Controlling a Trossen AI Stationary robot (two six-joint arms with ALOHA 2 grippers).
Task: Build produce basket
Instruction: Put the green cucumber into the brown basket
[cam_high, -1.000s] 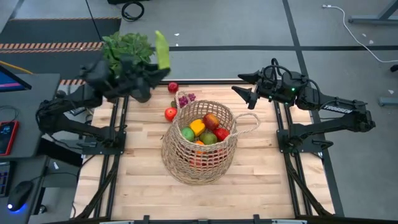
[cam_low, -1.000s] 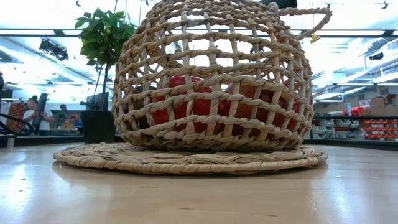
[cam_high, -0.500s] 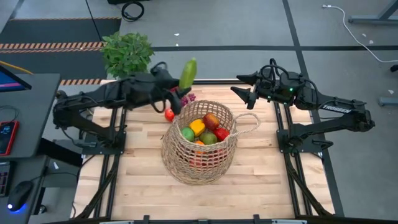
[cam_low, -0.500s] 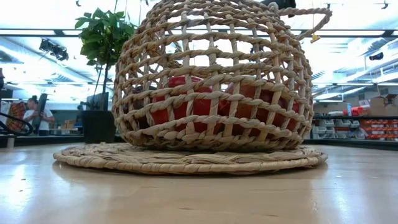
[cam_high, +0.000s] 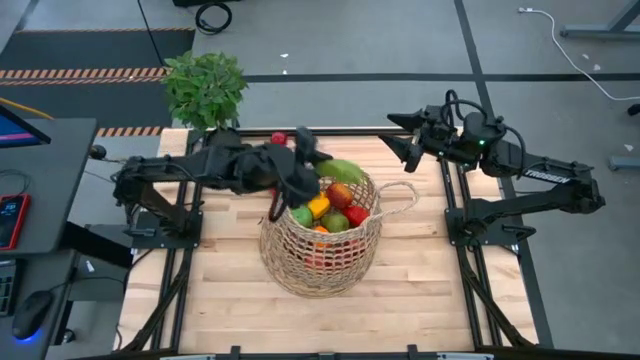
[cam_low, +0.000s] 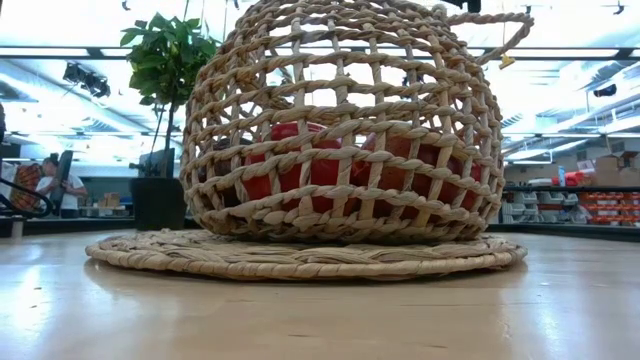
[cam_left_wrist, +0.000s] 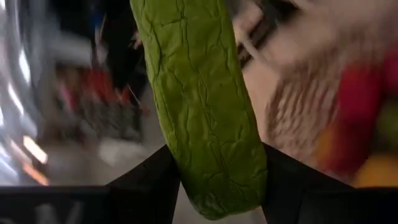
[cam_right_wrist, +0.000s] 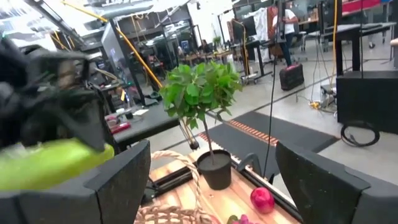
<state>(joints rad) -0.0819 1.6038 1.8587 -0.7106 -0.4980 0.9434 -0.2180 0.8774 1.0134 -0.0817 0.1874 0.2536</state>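
The wicker basket stands on a round woven mat at the table's middle and fills the low view. Inside it lie red, yellow, orange and green fruits. My left gripper is at the basket's far-left rim, shut on the green cucumber, which lies over the opening. A red apple rests on the table behind the left arm. My right gripper hovers open above the far right of the table, touching nothing; its wrist view shows the wide gap. My left gripper pinches the cucumber near one end between its two fingers. The fingers come roughly level from the table's left side. The cucumber sticks out forward past them, lifted clear above the basket's fruits.
A potted plant stands at the table's far left corner, also in the low view and the right wrist view. The basket's loop handle sticks out to the right. Bare wood lies near the front edge.
My left arm has swung from the far left corner by the plant toward the basket, carrying the cucumber. The cucumber, upright before, now lies nearly level over the basket's far rim. My right gripper has barely moved.
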